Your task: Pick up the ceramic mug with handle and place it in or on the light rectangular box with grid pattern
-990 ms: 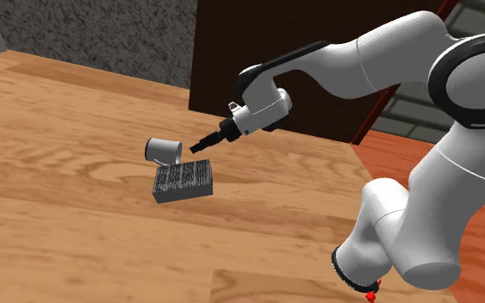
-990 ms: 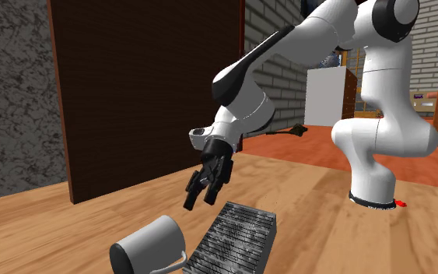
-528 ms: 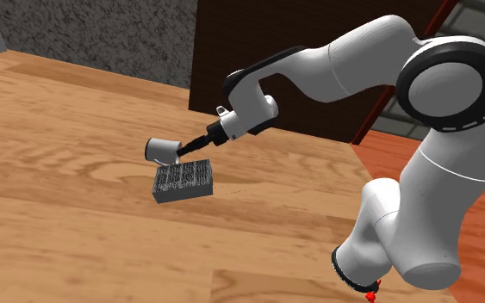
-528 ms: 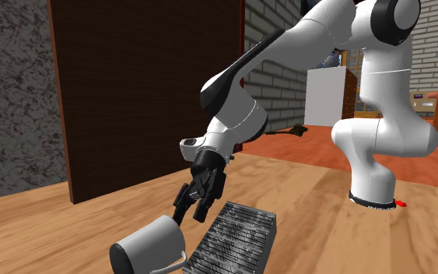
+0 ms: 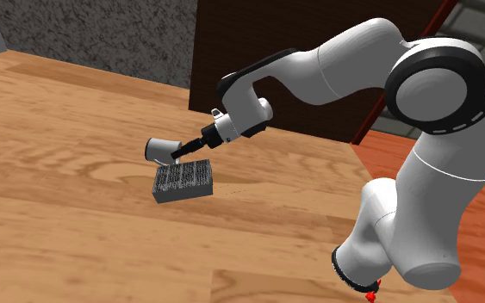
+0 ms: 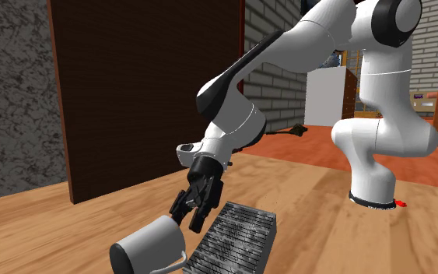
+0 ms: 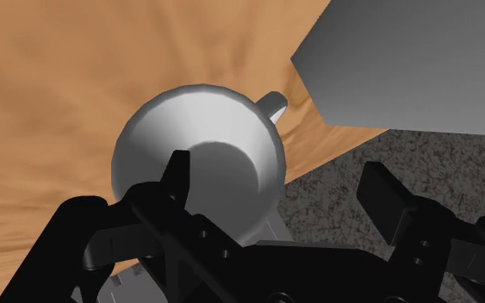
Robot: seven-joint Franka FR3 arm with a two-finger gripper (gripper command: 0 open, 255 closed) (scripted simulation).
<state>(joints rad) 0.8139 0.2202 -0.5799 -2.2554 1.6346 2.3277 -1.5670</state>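
Observation:
A grey mug lies on its side on the wooden table, right beside a low grey box with a dark grid top. My gripper is at the mug's mouth, fingers open. In the second exterior view the gripper reaches down to the rim of the mug, with the box next to it. In the wrist view the mug opens toward the gripper. One finger stands in front of the mouth, the other clear of the box; the handle points toward the box.
The wooden table stretches wide toward the shoulder view's left and front. A dark brown panel and a speckled grey wall stand behind it. The arm's white base sits at the second exterior view's right.
The arm has reached down and toward the shoulder view's left, bringing the open gripper from above the box to the mug's mouth. Mug and box have stayed in place.

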